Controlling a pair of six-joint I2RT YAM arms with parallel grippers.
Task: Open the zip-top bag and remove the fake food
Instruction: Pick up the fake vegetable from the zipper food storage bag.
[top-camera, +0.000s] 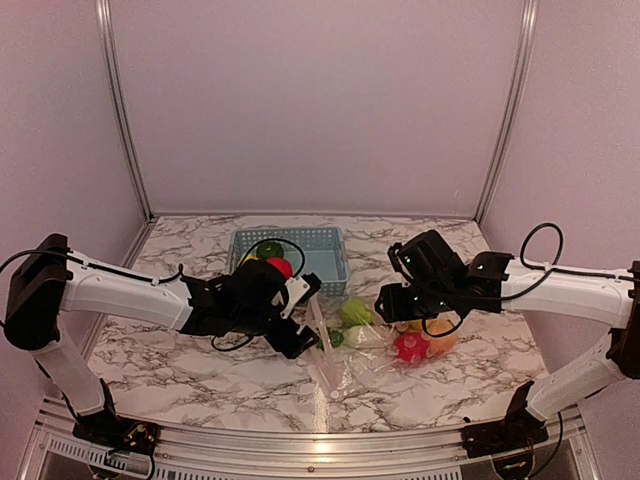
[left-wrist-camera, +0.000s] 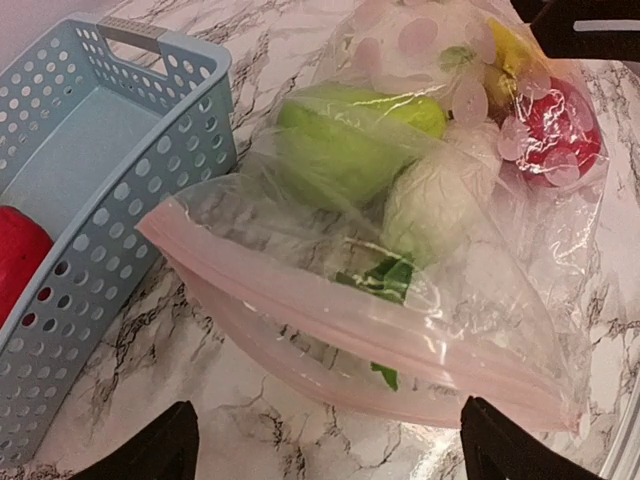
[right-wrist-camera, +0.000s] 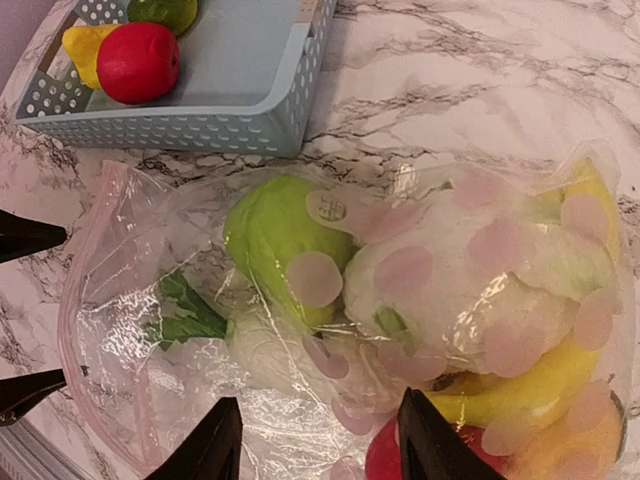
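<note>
The clear, crinkly zip-top bag (left-wrist-camera: 480, 330) gapes open before the left gripper (left-wrist-camera: 328, 415), which like the right gripper (right-wrist-camera: 320, 400) is spread and empty; next, probably, reach inside for the glossy plastic toy food (left-wrist-camera: 340, 140).

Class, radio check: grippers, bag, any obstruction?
Left gripper open at zip-top bag mouth; right gripper open above it. Mouth parted, most fake food inside. Basket alongside, not blocking.

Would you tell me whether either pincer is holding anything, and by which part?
Nothing is held: left pincer open at the mouth of the zip-top bag, right pincer open over its filled end.
</note>
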